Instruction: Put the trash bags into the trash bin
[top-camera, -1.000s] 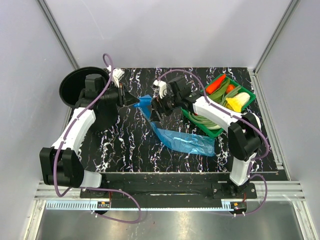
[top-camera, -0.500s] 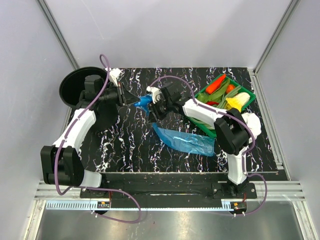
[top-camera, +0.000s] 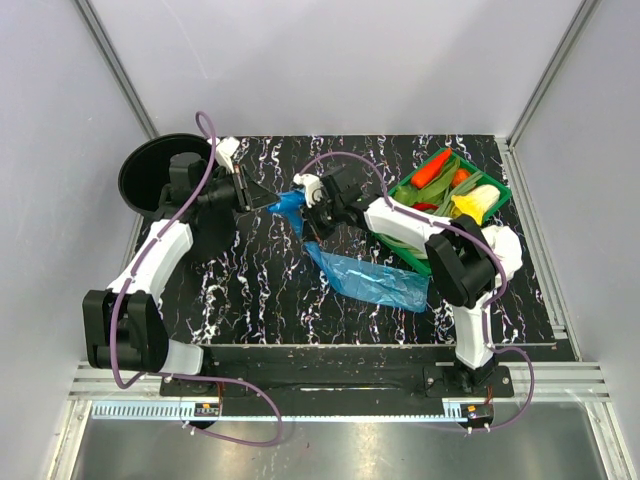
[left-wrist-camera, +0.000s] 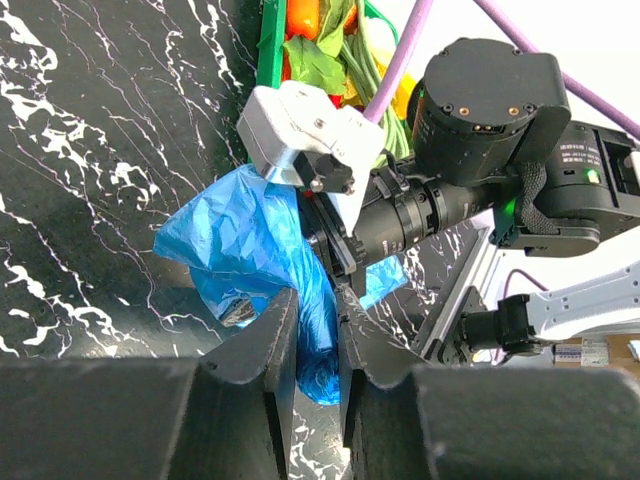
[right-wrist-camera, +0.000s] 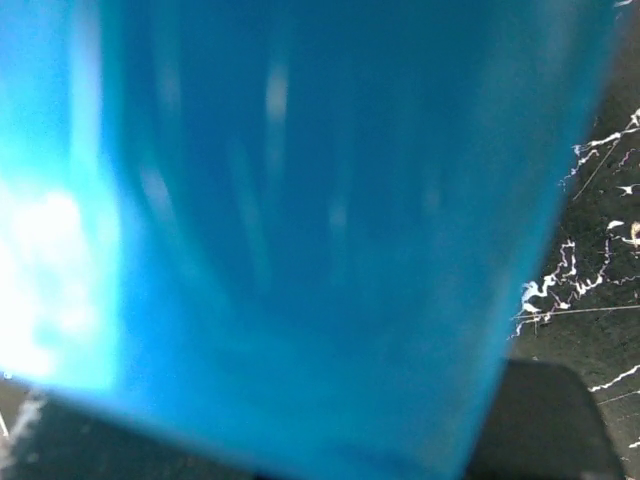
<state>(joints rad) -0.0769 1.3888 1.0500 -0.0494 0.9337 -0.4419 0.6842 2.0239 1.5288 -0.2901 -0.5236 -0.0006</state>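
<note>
Bunching over the middle of the surface (top-camera: 250, 290), a blue bag (left-wrist-camera: 240, 240) is pinched by the left claw (left-wrist-camera: 318, 300) and by the right claw (left-wrist-camera: 340, 255), apart from the bin (top-camera: 135, 170); the thin film could be torn if pulled in opposite directions.

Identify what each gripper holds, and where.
Both hold the crumpled blue bag: the left gripper pinches its left end, the right gripper pinches it partway along.

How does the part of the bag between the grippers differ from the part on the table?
The held part is a bunched wad; the flat part is spread out. The left gripper pinches the held part; the flat part runs on from it onto the table. Both are glossy blue film.
</note>
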